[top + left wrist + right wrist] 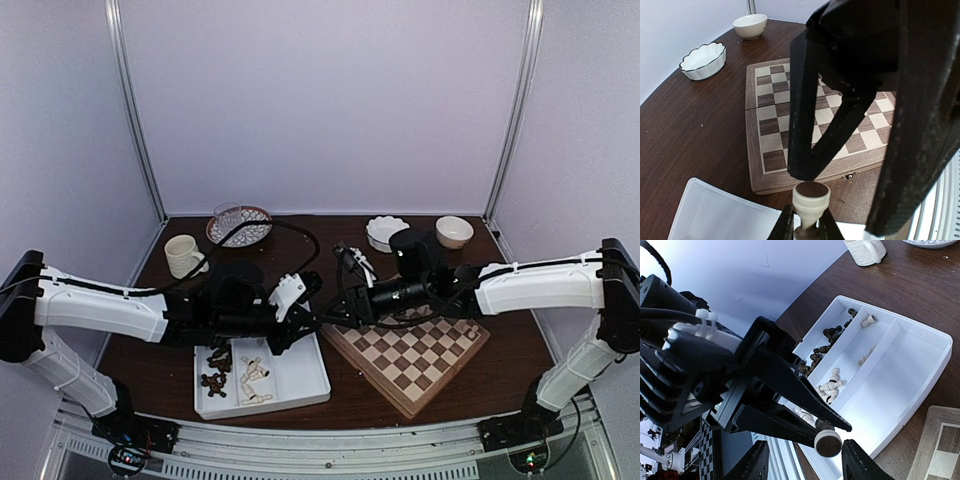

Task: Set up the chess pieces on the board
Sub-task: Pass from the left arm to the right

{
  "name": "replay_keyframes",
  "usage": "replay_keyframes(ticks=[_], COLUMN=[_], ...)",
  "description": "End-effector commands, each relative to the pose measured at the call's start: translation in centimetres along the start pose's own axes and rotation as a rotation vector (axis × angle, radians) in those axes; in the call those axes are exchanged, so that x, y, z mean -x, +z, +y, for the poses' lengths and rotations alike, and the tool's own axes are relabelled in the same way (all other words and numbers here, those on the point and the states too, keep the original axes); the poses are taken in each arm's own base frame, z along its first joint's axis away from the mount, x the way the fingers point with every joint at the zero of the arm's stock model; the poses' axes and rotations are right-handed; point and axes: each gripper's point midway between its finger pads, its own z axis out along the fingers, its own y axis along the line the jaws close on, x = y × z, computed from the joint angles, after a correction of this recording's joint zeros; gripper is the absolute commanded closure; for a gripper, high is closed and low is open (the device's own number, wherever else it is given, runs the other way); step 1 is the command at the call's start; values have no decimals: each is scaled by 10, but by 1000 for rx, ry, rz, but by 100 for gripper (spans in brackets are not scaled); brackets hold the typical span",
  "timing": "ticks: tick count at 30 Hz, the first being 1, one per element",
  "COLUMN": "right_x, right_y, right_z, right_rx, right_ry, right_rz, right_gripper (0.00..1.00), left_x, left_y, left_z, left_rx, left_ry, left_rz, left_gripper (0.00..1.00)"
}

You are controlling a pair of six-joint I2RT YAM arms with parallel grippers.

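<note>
A cream chess piece (811, 200) is held by its stem in my left gripper (807, 229), which is shut on it, the dark round base facing away. My right gripper (807, 462) is open, a jaw on either side of that piece (828, 442) with gaps showing on both sides. The two grippers meet above the gap between tray and board: left gripper (312, 322), right gripper (336, 313). The board (430, 365) lies at the right with a piece visible near its right corner. Dark pieces (213, 372) and cream pieces (255, 380) lie in the tray.
The white compartment tray (300, 385) sits at the front left, next to the board's near corner. A cream mug (184, 255) and a patterned plate (240, 225) stand at the back left. A fluted white dish (386, 232) and a small bowl (454, 231) stand behind the board.
</note>
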Motion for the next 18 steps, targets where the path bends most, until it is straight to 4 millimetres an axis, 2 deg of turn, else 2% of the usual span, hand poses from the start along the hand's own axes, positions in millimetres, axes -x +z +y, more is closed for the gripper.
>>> replay_keyframes(ticks=[1, 11, 16, 18], right_x=[4, -1, 0, 0], right_y=[5, 13, 13, 12], right_z=[11, 0, -1, -2], right_rx=[30, 4, -3, -9], right_ry=[-32, -1, 1, 5], right_rz=[17, 34, 34, 30], right_gripper=[47, 50, 72, 81], left_x=[18, 23, 23, 24], left_y=[2, -4, -5, -6], left_z=[-1, -9, -12, -13], left_rx=[0, -22, -40, -47], left_ry=[23, 61, 67, 70], left_rz=[-49, -70, -76, -85], left_gripper=[90, 89, 89, 86])
